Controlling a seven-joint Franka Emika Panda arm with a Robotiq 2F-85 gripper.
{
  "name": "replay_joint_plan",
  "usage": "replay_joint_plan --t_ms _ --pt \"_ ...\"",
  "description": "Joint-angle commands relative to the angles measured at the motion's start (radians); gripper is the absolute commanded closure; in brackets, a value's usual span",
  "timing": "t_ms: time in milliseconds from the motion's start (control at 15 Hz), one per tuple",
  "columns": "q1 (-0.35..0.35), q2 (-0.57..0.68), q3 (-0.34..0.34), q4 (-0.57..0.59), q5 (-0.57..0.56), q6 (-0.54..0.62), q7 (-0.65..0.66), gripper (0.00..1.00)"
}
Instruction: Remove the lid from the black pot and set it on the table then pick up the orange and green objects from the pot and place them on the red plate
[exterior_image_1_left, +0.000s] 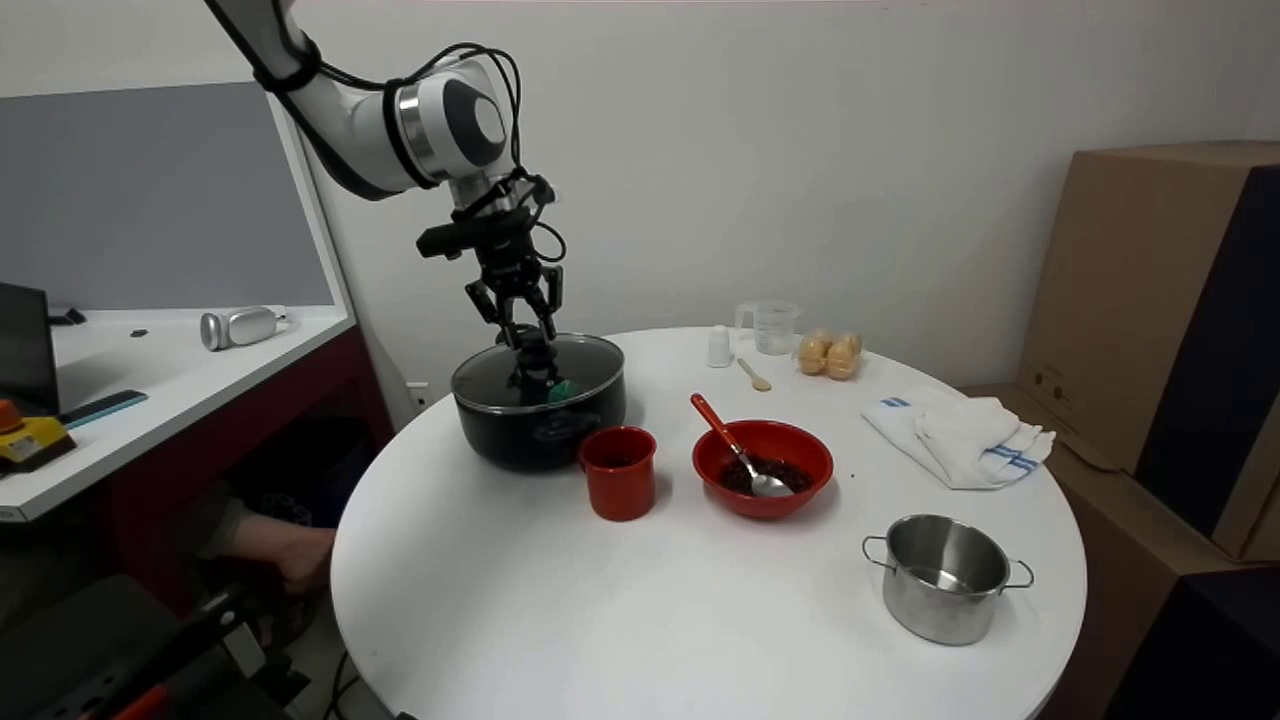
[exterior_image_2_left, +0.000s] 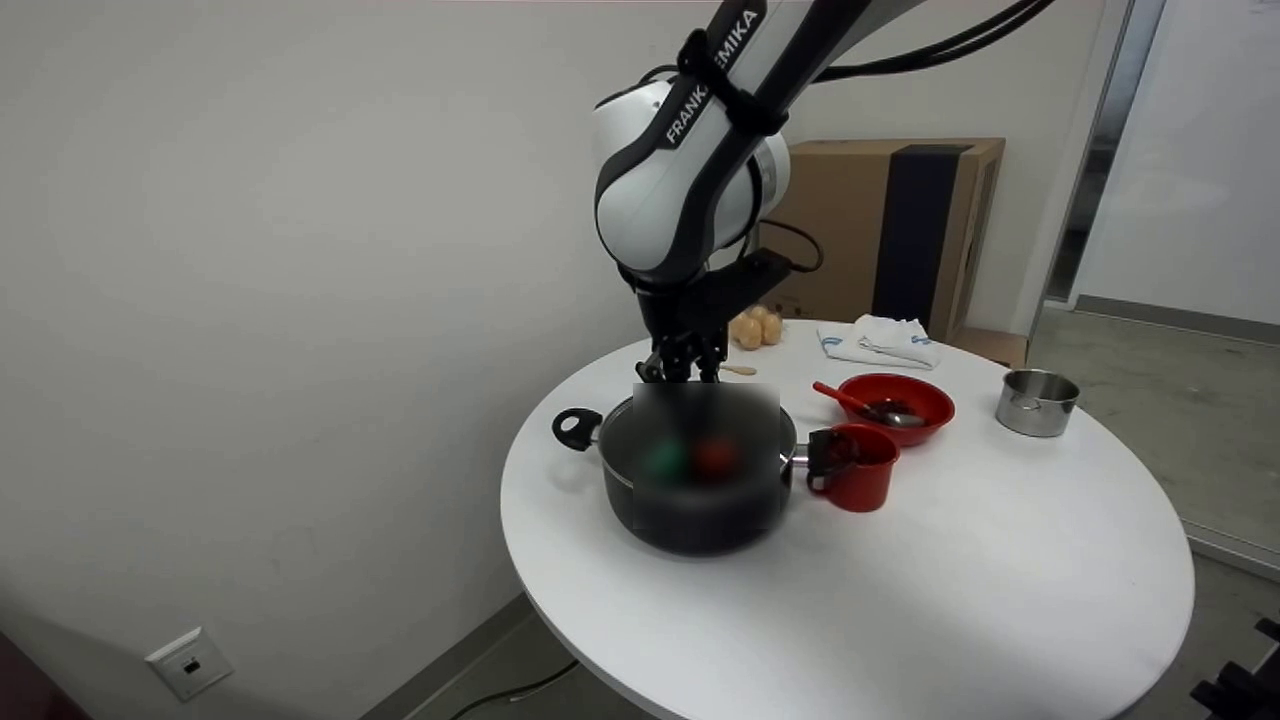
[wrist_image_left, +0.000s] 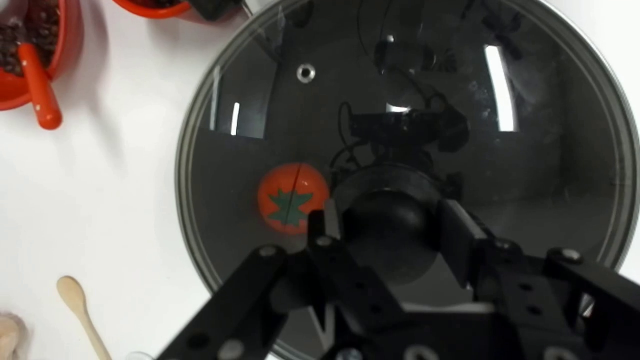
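Observation:
The glass lid (exterior_image_1_left: 595, 362) sits on the black pot (exterior_image_1_left: 500, 440), on the round white table (exterior_image_1_left: 560, 610). My gripper (exterior_image_1_left: 530, 337) is above the lid's centre. In the wrist view my fingers (wrist_image_left: 392, 215) stand on either side of the black knob (wrist_image_left: 392, 230), part closed, apparently against it. Through the glass, a round orange-red object with a green leaf mark (wrist_image_left: 292, 195) shows beside the left finger. The green object (exterior_image_1_left: 563, 391) shows dimly in both exterior views and is hidden in the wrist view. The red bowl (exterior_image_1_left: 762, 507) holds dark bits and a spoon.
A red cup (exterior_image_1_left: 620, 485) stands close beside the pot. A steel pot (exterior_image_1_left: 945, 600), a white towel (exterior_image_1_left: 965, 440), egg-like items (exterior_image_1_left: 830, 355), a wooden spoon (exterior_image_1_left: 755, 376), a white shaker (exterior_image_1_left: 720, 347) and a clear jug (exterior_image_1_left: 775, 328) are on the table.

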Motion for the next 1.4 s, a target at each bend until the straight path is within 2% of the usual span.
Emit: replay_joint_plan --t_ms 0,533,733,867,1067,1333 --pt "-0.008 -0.075 0.002 -0.041 0.009 -0.020 0.006 0.76" --pt "-0.057 -0.141 -0.009 -0.012 0.037 -0.075 0.034 0.76" --pt "-0.057 -0.154 -0.037 -0.046 0.004 -0.119 0.078 0.76" --pt "-0.068 -0.181 -0.054 -0.101 0.012 -0.134 0.124 0.76" --pt "-0.087 -0.268 -0.086 -0.247 0.019 -0.089 0.230 0.76" --pt "-0.089 -0.445 -0.132 -0.466 -0.013 -0.011 0.417 0.76"
